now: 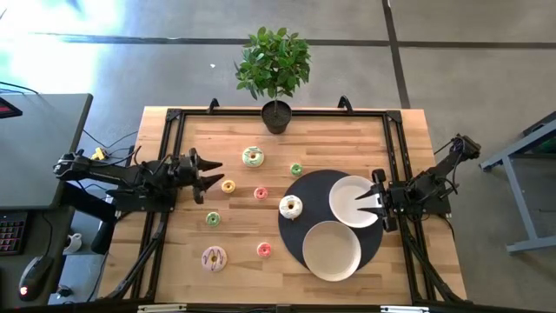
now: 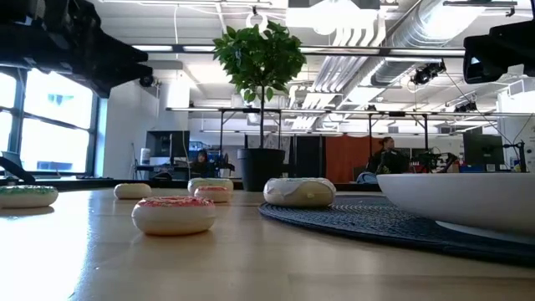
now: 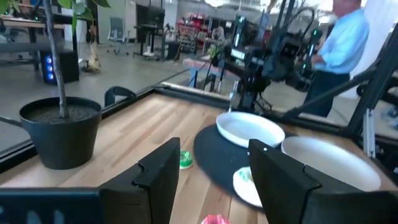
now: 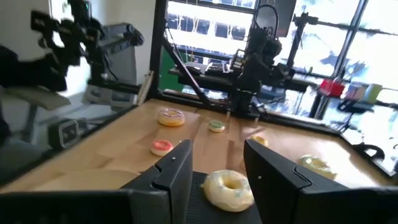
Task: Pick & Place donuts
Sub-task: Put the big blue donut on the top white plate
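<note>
Hovering part open and empty, our left gripper (image 1: 215, 171) should centre over the yellow donut (image 1: 228, 185) beside it before descending; right gripper (image 1: 367, 200) waits, open.

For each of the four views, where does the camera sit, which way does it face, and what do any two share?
High: overhead, straight down; left gripper and right gripper open over the table.
Low: table height, across pink donut toward potted plant; arms dark at upper corners.
Left wrist: past own fingers toward plates.
Right wrist: past own fingers toward the white donut.
Shared: white donut on the dark mat, in high and right wrist.
</note>
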You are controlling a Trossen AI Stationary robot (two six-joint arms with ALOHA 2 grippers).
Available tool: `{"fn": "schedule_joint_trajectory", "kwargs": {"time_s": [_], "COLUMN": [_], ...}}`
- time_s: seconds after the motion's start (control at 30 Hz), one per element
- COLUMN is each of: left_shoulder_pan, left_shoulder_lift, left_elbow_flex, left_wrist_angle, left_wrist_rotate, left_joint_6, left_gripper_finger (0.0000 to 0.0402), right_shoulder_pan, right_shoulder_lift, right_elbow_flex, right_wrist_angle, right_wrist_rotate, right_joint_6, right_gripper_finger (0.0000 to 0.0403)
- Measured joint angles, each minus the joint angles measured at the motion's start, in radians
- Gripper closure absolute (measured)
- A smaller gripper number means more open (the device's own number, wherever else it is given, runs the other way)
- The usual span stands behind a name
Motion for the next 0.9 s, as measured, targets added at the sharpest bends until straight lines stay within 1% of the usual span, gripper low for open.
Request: {"fn": "schedule_joint_trajectory", "kwargs": {"time_s": [0.1,0.23,0.37,0.43,0.5,0.57,0.63,0.7,0.8,0.9], "left_shoulder_pan": [0.0,0.0,0.0,0.0,0.0,0.0,0.0,0.0,0.0,0.0], "left_shoulder_lift": [0.024,0.029,0.028,0.028,0.028,0.03,0.03,0.03,0.03,0.03], "left_elbow_flex": [0.028,0.062,0.091,0.1,0.105,0.106,0.106,0.106,0.106,0.106], "left_wrist_angle": [-0.03,-0.053,-0.053,-0.053,-0.051,-0.052,-0.052,-0.051,-0.047,-0.031], "left_wrist_rotate": [0.0,0.0,0.001,0.0,0.0,0.0,-0.006,-0.018,-0.025,-0.044], "left_joint_6": [0.023,0.027,0.027,0.027,0.041,0.052,0.054,0.054,0.054,0.072], "left_gripper_finger": [0.0213,0.0213,0.0213,0.0213,0.0213,0.0213,0.0213,0.0213,0.0213,0.0213], "right_shoulder_pan": [0.0,0.0,-0.002,-0.002,-0.002,-0.002,-0.003,-0.005,-0.033,-0.083], "right_shoulder_lift": [0.0,0.0,0.0,0.0,0.0,0.0,-0.001,0.001,0.002,0.025], "right_elbow_flex": [0.0,0.0,0.0,0.0,0.0,0.0,0.0,0.0,0.0,0.007], "right_wrist_angle": [0.055,0.106,0.157,0.178,0.206,0.298,0.375,0.425,0.503,0.595], "right_wrist_rotate": [0.004,-0.017,-0.033,-0.023,0.038,0.117,0.158,0.143,0.076,0.099], "right_joint_6": [-0.023,0.057,-0.019,-0.039,-0.101,-0.192,-0.24,-0.27,-0.303,-0.306], "right_gripper_finger": [0.0262,0.0262,0.0262,0.0262,0.0262,0.0262,0.0262,0.0262,0.0262,0.0262]}}
